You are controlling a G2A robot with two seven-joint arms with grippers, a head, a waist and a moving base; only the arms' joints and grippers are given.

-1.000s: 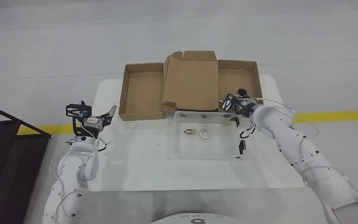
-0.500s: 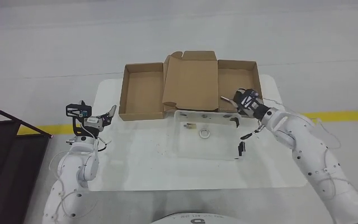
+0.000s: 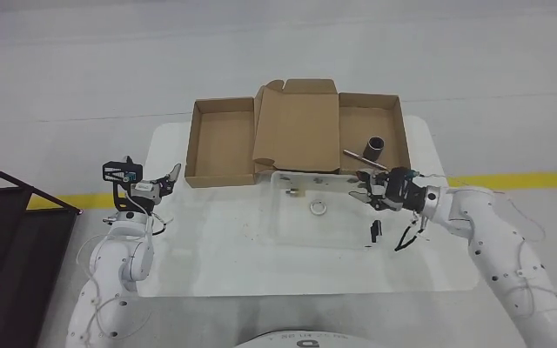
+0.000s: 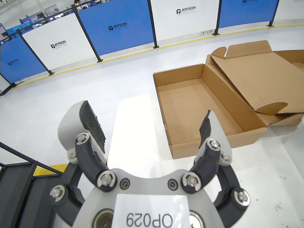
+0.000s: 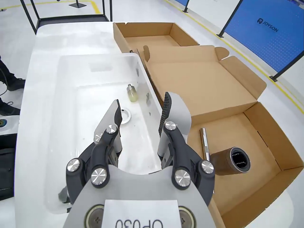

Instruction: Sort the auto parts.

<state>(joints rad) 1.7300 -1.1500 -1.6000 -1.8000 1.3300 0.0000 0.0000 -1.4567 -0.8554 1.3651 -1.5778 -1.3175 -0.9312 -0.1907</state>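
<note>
My right gripper (image 3: 361, 190) (image 5: 142, 112) hangs open and empty over the right end of the white tray (image 3: 339, 239) (image 5: 71, 59). In the tray lie a white ring (image 3: 318, 208) (image 5: 125, 115) and a small pale capsule-shaped part (image 3: 296, 193) (image 5: 132, 94). A dark cylinder (image 3: 375, 143) (image 5: 231, 161) and a thin metal rod (image 3: 359, 157) (image 5: 204, 143) lie in the right compartment of the cardboard box (image 3: 387, 109). My left gripper (image 3: 170, 178) (image 4: 148, 122) stands open at the table's left edge, near the box's bare left compartment (image 3: 222, 143) (image 4: 197, 105).
The box's lid flap (image 3: 296, 126) (image 5: 201, 81) lies open across its middle. A small black part (image 3: 375, 231) sits at the tray's right rim. Bare white table (image 3: 218, 252) stretches in front of the tray. A dark rack (image 3: 22, 235) stands off the table's left side.
My right gripper has drawn back from the box's right compartment to the tray's right end, which leaves the cylinder and rod lying uncovered in the box. The left arm has not moved.
</note>
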